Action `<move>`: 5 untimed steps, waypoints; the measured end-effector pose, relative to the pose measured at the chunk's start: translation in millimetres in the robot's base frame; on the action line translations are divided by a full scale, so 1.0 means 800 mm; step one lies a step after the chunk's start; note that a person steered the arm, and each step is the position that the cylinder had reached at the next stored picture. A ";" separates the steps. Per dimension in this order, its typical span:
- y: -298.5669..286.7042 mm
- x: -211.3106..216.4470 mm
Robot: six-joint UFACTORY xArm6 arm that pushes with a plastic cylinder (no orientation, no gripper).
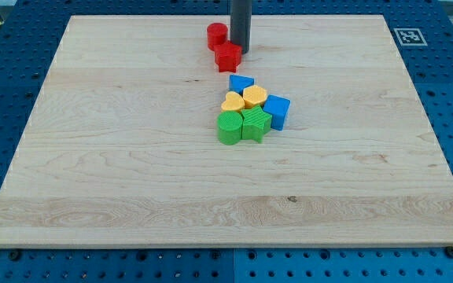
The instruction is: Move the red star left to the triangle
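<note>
The red star (228,57) lies near the view's top, just above and slightly left of the blue triangle (241,82). My tip (240,51) stands at the star's upper right side, touching or almost touching it. A red cylinder (217,35) sits just up and left of the star, beside the rod. The blue triangle is at the top of a tight cluster of blocks in the middle of the board.
The cluster holds two yellow blocks (243,99), a blue cube (278,111), a green cylinder (230,126) and a green star-like block (255,124). The wooden board (132,157) lies on a blue perforated table, with a marker tag (408,36) at the top right corner.
</note>
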State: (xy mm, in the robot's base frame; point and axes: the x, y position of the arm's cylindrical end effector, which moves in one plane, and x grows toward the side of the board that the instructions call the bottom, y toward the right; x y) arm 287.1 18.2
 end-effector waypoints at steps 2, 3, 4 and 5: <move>-0.011 0.027; -0.047 0.027; -0.054 0.035; -0.063 0.035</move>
State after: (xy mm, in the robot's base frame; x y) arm 314.7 -32.5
